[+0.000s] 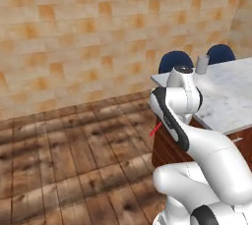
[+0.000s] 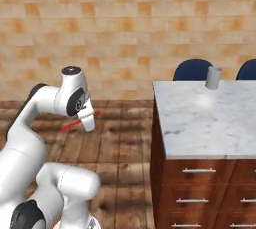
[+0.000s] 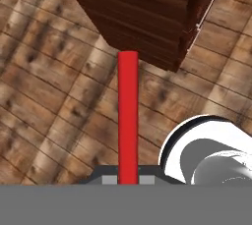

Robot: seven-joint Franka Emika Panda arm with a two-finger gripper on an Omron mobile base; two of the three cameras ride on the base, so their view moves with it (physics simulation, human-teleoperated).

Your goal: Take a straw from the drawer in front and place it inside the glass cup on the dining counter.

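dining counter at 3 o'clock in right base view, marble top over wood base with silver-handled drawers; glass cup upright near its far edge, two blue chair backs behind it. gripper out over the wood floor, well apart from the cup, jaws clamped together on the straw. hand view has the straw running to 12 o'clock, toward the counter base corner. left base view: straw tip peeks past the arm, cup at 1 o'clock
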